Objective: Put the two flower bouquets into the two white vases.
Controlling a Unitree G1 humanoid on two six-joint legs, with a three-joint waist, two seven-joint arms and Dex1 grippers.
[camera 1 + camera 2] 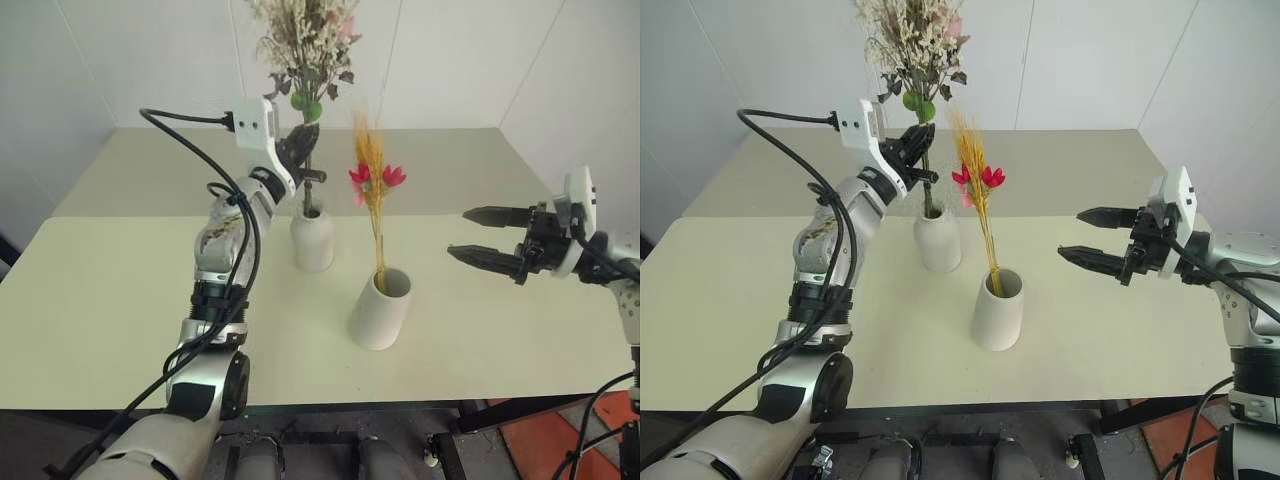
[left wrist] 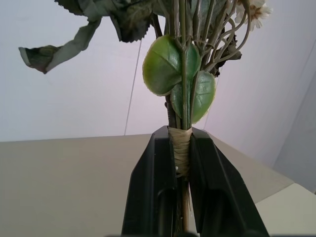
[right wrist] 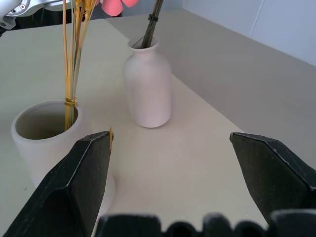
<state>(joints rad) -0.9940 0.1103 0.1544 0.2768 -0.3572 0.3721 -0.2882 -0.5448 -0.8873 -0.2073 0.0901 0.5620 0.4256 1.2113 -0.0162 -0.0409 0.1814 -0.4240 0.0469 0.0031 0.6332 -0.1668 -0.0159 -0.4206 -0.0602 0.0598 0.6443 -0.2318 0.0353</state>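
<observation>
Bouquets in both vases, left grip not yet let go

Left gripper (image 1: pixel 300 150) clamped tight on the bushy bouquet (image 1: pixel 305 40), fingers (image 2: pixel 153 182) pinching the twine-wrapped stems just under two round green leaves. Stems already down inside the narrow-necked vase (image 1: pixel 312 238), which stands upright on the pale table (image 1: pixel 100 300), near its middle. Dried cream-pink heads well above the gripper, leaning a little.

Just to the right and nearer the table's front edge: wide-mouthed vase (image 1: pixel 381 310), tilted slightly in the head views, holding the slim bouquet (image 1: pixel 372 190). Yellow-orange stalks resting against the rim at one side, pink-red blossoms up near the bushy bunch's lower leaves. Close, though whether touching cannot be told.

Far right: right gripper (image 1: pixel 500 238) spread wide, though not fully, nothing between its jaws, hovering above the table, aimed toward the two vases and well apart from them.

Likely remaining: release and withdrawal of the left hand. Risks from here, as judgement only:
- Top-heavy bunch in a small bottle; opening before the stems seat fully could tip the vase.
- Pulling back along a slant could drag the stems and topple the narrow-necked vase toward its neighbour.
- Leaves could snag on the pink-red blossoms nearby, disturbing the slim bouquet.
- Loose stalks in a wide mouth; any knock could swing them across or out.
</observation>
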